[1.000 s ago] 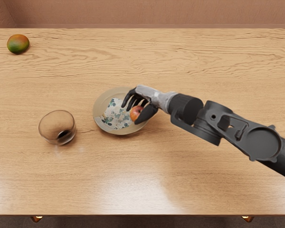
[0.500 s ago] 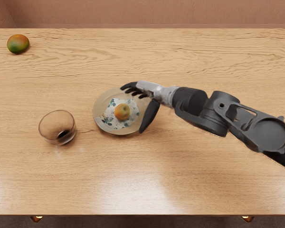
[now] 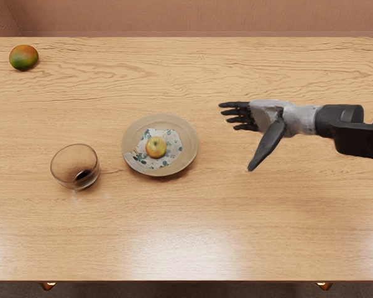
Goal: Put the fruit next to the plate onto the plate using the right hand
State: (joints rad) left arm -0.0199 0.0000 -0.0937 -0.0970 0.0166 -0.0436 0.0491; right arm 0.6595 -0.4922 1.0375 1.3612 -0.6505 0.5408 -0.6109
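Desk (image 3: pixel 186 236): light wood with a visible grain, filling nearly the whole head view. A pale sheen is lying across its near part.

Glass bowl (image 3: pixel 74 166): clear and round, standing upright on the left part of the desk. It is sitting just beside the plate, to its left, and the two are not touching.

Plate (image 3: pixel 188 139): round, with a tan rim and a floral pattern in the centre, lying flat near the middle of the desk.

Fruit (image 3: pixel 155 147): a small yellow-red apple, resting on the patterned centre of the plate. Nothing is touching it.

Right hand (image 3: pixel 264 118): its arm is coming in from the right edge and only the forearm is showing. The hand is hanging to the right of the plate, well apart from both plate and fruit. The fingers (image 3: pixel 236 115) are spreading out straight toward the left and are holding nothing. The thumb is pointing away from them, toward the near side of the desk. Whether its tip is touching the wood cannot be told.

Mango (image 3: pixel 23 57): green shading into orange-red, lying alone at the far left corner of the desk, well apart from everything else.

Wall (image 3: pixel 186 15): plain brownish surface running behind the far edge of the desk.
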